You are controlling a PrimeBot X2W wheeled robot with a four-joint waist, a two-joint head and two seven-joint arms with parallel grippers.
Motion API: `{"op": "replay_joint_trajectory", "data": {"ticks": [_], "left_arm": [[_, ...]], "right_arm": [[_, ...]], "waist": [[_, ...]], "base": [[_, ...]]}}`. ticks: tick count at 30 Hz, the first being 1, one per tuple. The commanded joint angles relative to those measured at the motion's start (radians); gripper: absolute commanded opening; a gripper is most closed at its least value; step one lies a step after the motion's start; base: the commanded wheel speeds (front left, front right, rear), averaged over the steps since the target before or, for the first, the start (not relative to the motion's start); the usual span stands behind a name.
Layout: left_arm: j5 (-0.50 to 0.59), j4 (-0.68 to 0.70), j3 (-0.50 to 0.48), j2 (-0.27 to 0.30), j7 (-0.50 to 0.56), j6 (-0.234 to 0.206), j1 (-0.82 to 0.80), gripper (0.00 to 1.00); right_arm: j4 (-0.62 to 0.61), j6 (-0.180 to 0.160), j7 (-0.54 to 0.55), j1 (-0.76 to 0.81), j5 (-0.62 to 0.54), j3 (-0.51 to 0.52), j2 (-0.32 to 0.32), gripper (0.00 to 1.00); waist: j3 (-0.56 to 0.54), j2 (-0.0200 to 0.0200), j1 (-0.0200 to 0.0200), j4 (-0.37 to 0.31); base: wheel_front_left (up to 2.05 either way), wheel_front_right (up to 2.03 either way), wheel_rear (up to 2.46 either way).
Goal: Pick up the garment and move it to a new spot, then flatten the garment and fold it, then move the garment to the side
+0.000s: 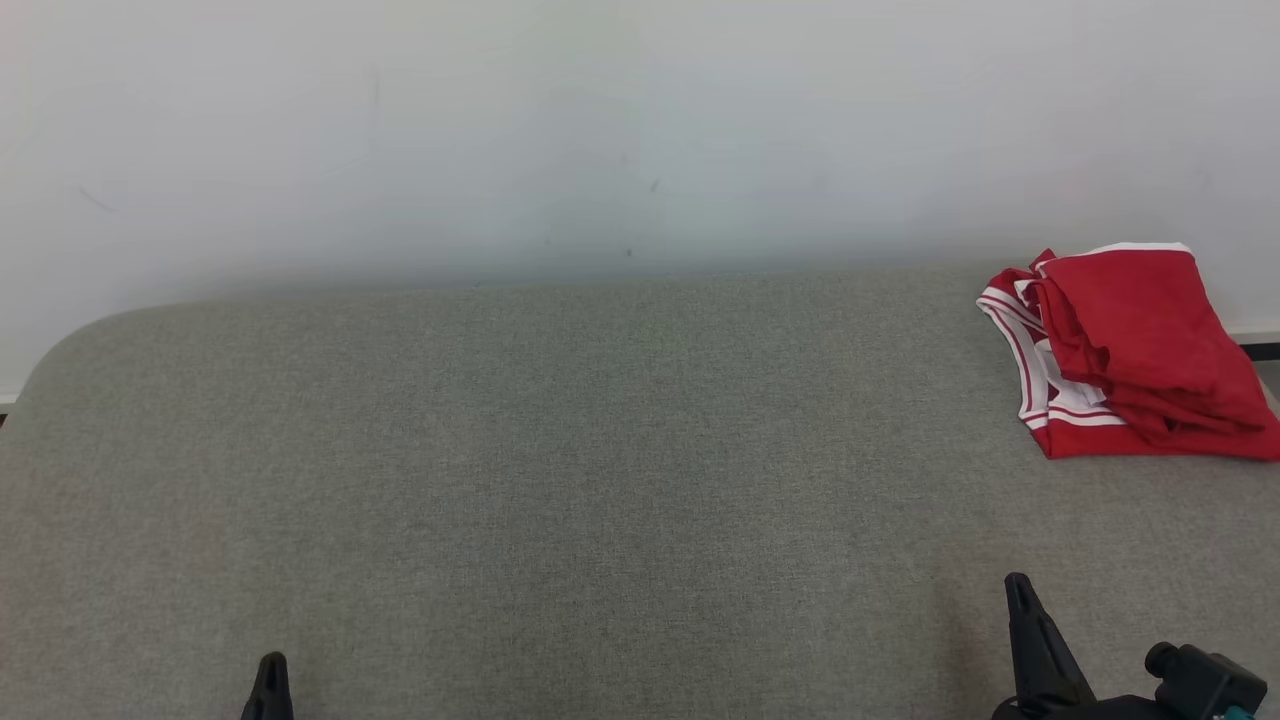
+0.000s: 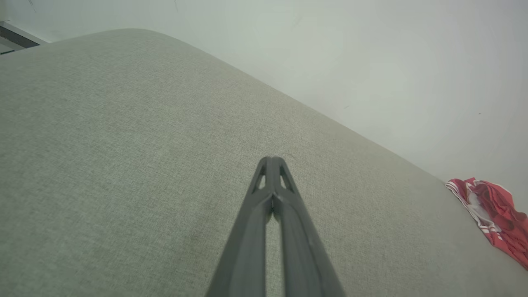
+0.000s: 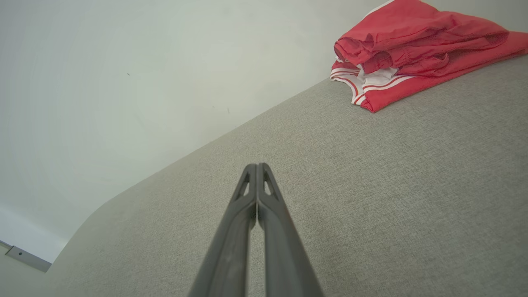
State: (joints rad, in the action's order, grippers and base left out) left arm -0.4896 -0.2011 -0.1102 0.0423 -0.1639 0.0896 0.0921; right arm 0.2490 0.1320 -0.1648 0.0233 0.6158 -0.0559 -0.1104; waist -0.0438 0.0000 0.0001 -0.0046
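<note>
1. Red jersey-like fabric with white striped trim: the garment (image 1: 1130, 350) lies as a compact, loosely layered stack at about 2 o'clock in my head view. It sits at the far right of the grey fabric-covered table (image 1: 600, 450), close to the pale wall (image 1: 600, 120).
2. Left gripper (image 1: 270, 685) sits at 7 o'clock. Its two dark fingers are clenched tip to tip on nothing, and my left wrist view shows them pressed together over bare cloth.
3. Right gripper (image 1: 1030, 620) sits at 5 o'clock, likewise pinched together and empty. It is well apart from the garment, which lies toward 1 o'clock in its wrist view.
4. Stage, as I judge it: a stacked bundle off to the side fits a garment waiting to be carried to the middle. It equally fits one already folded and set aside, and I can't tell which.
5. Handling, as I judge it: light, soft and limp, with no stiffness. The layers look loose and would likely slide and sag apart under a single shallow pinch.
6. Where to hold: the white-banded edges on the stack's 9 o'clock side look firmest. A pinch through all layers there, or one at each near corner, should keep it together.
</note>
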Motion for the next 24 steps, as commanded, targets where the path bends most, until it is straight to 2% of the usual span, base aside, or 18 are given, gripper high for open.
{"op": "replay_joint_trajectory", "data": {"ticks": [1,24], "left_arm": [[-0.030,0.012,-0.001,0.005,0.007,0.005,-0.029,0.00],[-0.375,-0.005,-0.002,0.007,0.092,0.017,-0.086,0.00]], "right_arm": [[-0.014,0.000,0.006,-0.025,0.029,0.008,0.001,0.00],[-0.013,-0.001,0.088,-0.060,0.337,0.055,0.016,0.00]], "waist": [[0.000,0.0000,0.0000,0.000],[0.011,0.0000,0.0000,0.001]], "base": [[0.00,0.00,0.00],[0.00,0.00,0.00]]}}
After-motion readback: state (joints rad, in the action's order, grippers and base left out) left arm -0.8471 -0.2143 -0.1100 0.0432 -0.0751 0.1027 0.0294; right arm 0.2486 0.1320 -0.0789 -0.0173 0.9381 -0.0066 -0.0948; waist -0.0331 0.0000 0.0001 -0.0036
